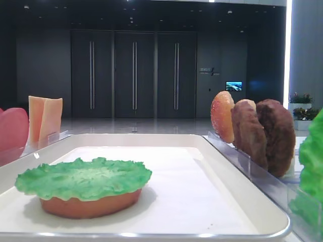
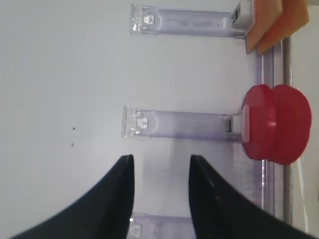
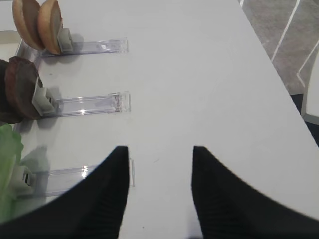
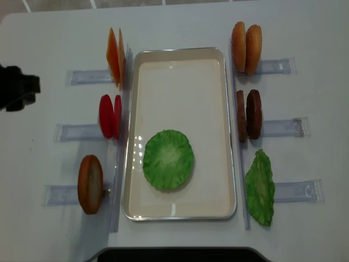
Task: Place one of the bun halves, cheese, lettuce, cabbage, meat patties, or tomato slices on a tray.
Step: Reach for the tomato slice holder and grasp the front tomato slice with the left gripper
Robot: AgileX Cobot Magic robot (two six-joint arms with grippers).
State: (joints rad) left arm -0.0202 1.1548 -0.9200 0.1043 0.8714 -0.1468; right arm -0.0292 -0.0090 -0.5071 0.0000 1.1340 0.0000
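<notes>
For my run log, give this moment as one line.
tray: lettuce on bun | left claw: open, empty | right claw: open, empty

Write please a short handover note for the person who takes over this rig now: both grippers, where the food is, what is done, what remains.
Left gripper: jaws open, empty, over bare table near the tomato slices.
Right gripper: jaws open, empty, over bare table.
Tray: a bun half lies flat with the lettuce on top.
Still standing in holders: cheese, tomato slices, one bun half on the left; two bun halves, meat patties, a second lettuce leaf on the right.
Left: place a further ingredient on the tray.
</notes>
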